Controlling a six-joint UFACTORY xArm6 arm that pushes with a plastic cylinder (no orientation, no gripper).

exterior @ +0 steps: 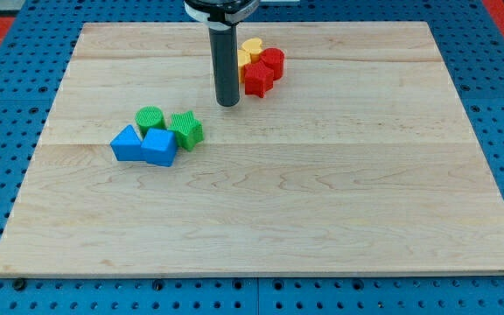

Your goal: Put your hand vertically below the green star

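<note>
The green star (pixel 186 129) lies on the wooden board (pixel 322 201), left of centre. It touches a green cylinder (pixel 150 119) on its left and a blue cube (pixel 159 148) at its lower left. A blue triangular block (pixel 127 144) sits left of the cube. My tip (pixel 227 103) stands on the board above and to the right of the green star, apart from it. The rod rises to the view's top.
A cluster lies just right of the rod near the view's top: a red star (pixel 257 80), a red cylinder (pixel 272 62), a yellow heart (pixel 252 47) and a yellow block (pixel 243 59) partly hidden by the rod. Blue pegboard (pixel 7 105) surrounds the board.
</note>
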